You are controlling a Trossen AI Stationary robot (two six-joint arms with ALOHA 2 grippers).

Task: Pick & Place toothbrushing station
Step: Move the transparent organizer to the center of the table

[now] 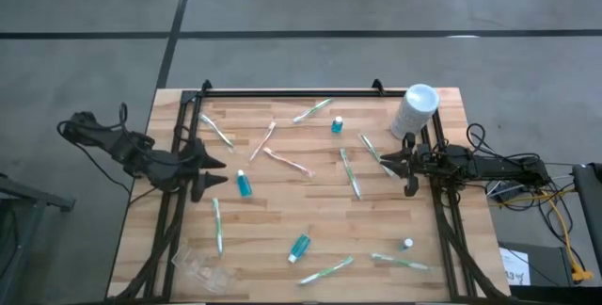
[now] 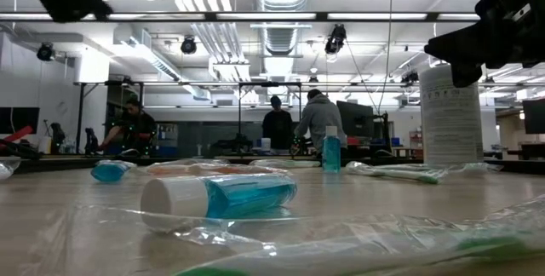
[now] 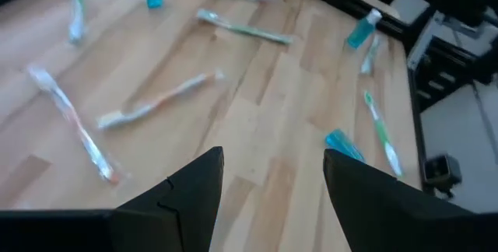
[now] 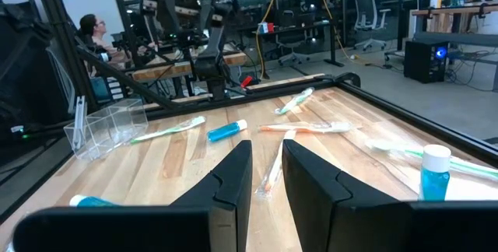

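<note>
Left hand [image 1: 218,171] hovers half open and empty at the counter's [image 1: 282,211] left edge. Right hand [image 1: 397,166] hovers at the right edge, fingers nearly together, holding nothing. Toothbrushes [image 1: 351,173] and small blue bottles [image 1: 244,184] lie scattered across the counter.

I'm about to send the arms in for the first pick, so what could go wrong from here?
1. The toothbrushes lie flat in crinkly wrappers; the gripper may pinch only plastic and slip.
2. The white bottle stands close beside the right gripper; a swing could topple it.
3. The clear container sits at the table's near edge and could be nudged off.
</note>
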